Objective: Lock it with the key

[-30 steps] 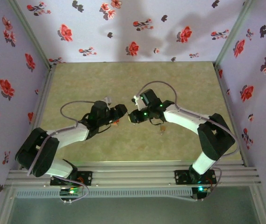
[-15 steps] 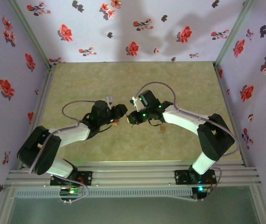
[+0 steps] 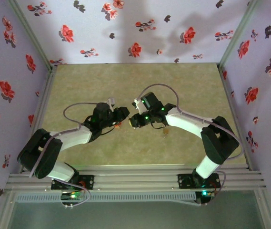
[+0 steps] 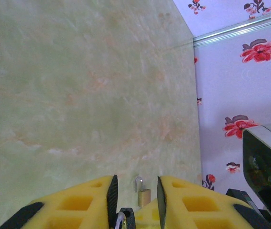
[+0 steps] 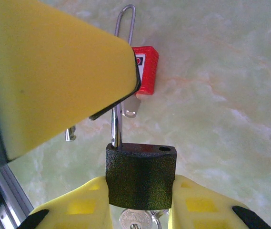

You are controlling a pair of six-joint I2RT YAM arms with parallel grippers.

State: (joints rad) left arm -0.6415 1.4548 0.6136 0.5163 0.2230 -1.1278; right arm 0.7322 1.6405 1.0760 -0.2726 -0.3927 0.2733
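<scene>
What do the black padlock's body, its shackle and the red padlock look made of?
Black padlock: body black, matte and grainy, probably moulded plastic; its shackle thin, bright and reflective, likely metal. Red padlock: ribbed, red body with a white label, plastic or painted; its shackle is a shiny silver loop, metal by the look.

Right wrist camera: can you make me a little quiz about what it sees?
1. True or false: the red padlock lies on the table.
2. What does the right gripper hold? A: the black padlock, by its body. B: the red padlock. C: nothing.
3. Fill in: the right gripper's fingers are ____ in colour.

Key: 1 true; 2 A; 3 yellow.
</scene>
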